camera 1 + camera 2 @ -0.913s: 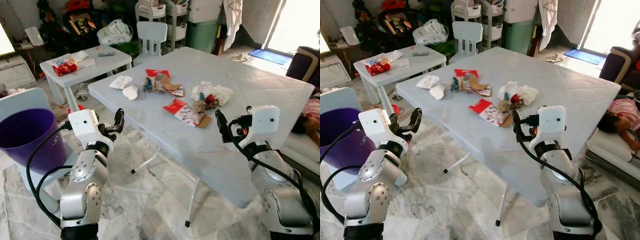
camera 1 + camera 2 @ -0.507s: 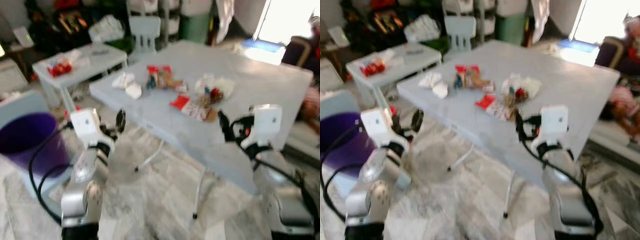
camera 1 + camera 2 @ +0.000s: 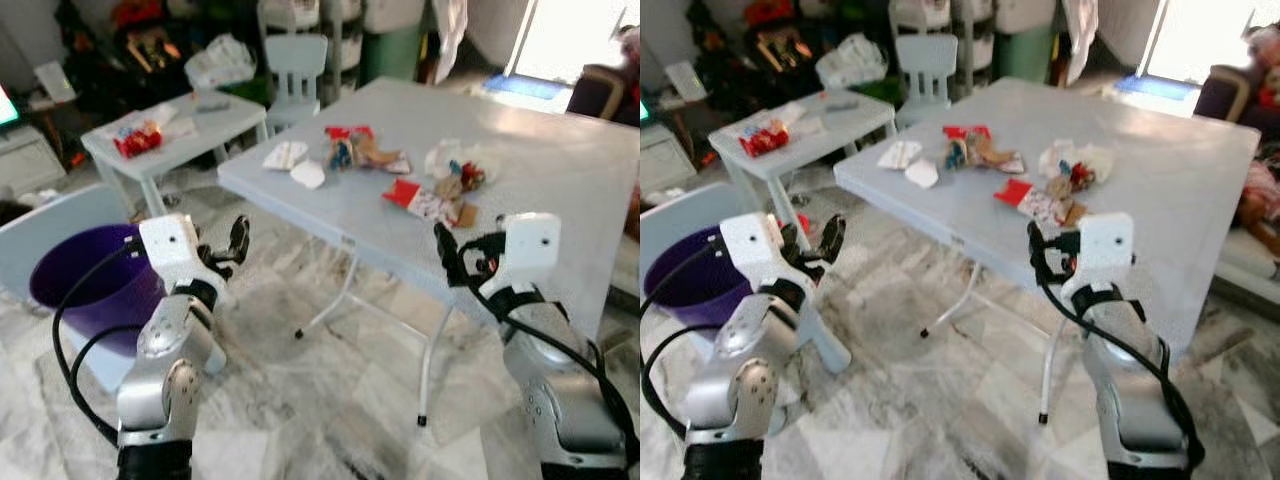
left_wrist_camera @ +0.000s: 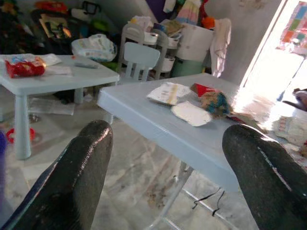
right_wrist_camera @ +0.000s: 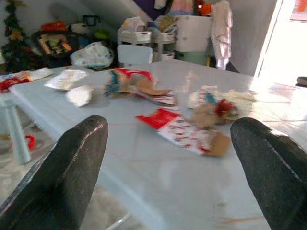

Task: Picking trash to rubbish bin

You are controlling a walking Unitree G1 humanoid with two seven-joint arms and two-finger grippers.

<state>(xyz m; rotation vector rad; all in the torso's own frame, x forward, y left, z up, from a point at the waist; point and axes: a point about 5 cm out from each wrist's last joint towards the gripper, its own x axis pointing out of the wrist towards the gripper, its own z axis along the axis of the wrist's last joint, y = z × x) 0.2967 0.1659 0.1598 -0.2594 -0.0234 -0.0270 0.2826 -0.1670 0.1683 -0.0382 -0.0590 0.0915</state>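
Note:
Several pieces of trash lie on the big grey table [image 3: 560, 190]: a red and white wrapper [image 3: 425, 203], a crumpled white bag [image 3: 455, 165], a brown and red wrapper [image 3: 355, 150] and two white scraps [image 3: 296, 165]. A purple bin [image 3: 85, 290] stands on a pale blue chair at my left. My left gripper [image 3: 225, 250] hangs open between the bin and the table's near corner, holding nothing. At the table's front edge my right gripper [image 3: 460, 258] is open and faces the red and white wrapper [image 5: 184, 132], a short way from it. The white scraps [image 4: 180, 103] lie ahead of the left gripper.
A small white table [image 3: 190, 125] with a red packet [image 3: 137, 140] stands behind the bin, and a pale child's chair [image 3: 297, 60] and cluttered shelves lie beyond. The big table's folding legs [image 3: 430, 350] stand on marble floor. A pale blue panel [image 3: 55, 215] backs the bin.
The whole view has shifted: the table looks farther off and more floor and bin show, so the camera moved. Both arms keep the same pose with fingers apart.

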